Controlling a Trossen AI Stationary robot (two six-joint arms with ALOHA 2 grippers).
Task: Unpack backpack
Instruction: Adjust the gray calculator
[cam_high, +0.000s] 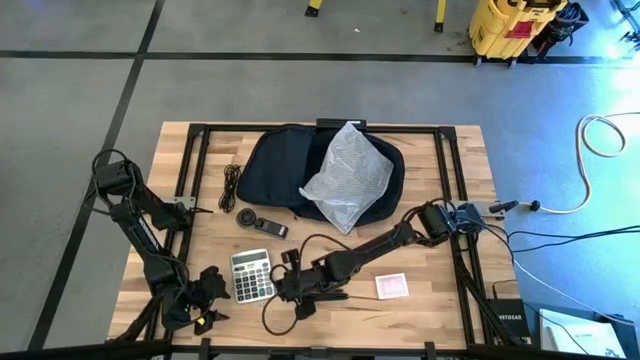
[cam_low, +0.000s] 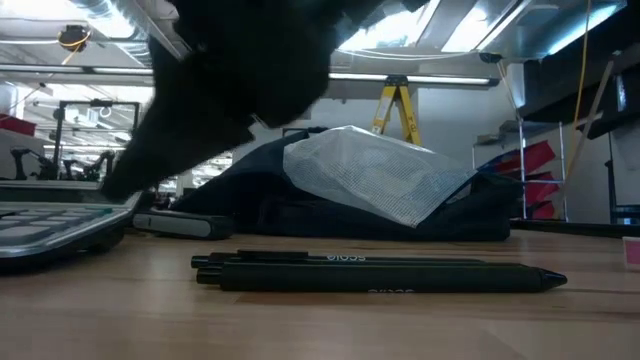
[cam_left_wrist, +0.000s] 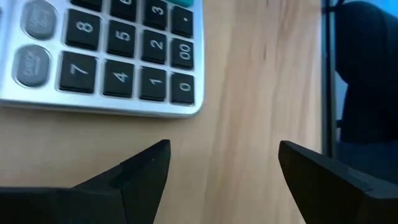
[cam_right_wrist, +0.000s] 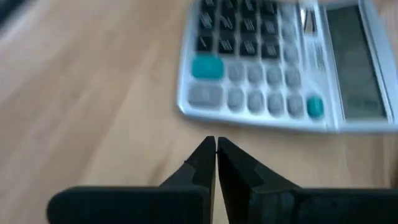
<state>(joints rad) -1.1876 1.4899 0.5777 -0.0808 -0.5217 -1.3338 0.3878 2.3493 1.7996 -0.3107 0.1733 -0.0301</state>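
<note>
My right tool (cam_right_wrist: 216, 151) pinched closed, empty, calculator (cam_high: 252, 275) at its 9 o'clock. Left tool (cam_left_wrist: 221, 168) wide open, empty. Risk: dragging pens (cam_low: 380, 272) off the surface (cam_high: 430, 310).

calculator (cam_left_wrist: 99, 56) cut off by the left wrist view's edge, backpack (cam_high: 275, 165) partly hidden under clear plastic bag (cam_high: 347, 175)

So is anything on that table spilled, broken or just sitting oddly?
Nothing looks spilled or broken. The only odd sight is the crinkly clear plastic bag lying on top of the backpack rather than on the table. The calculator, pens and small card lie flat.
</note>
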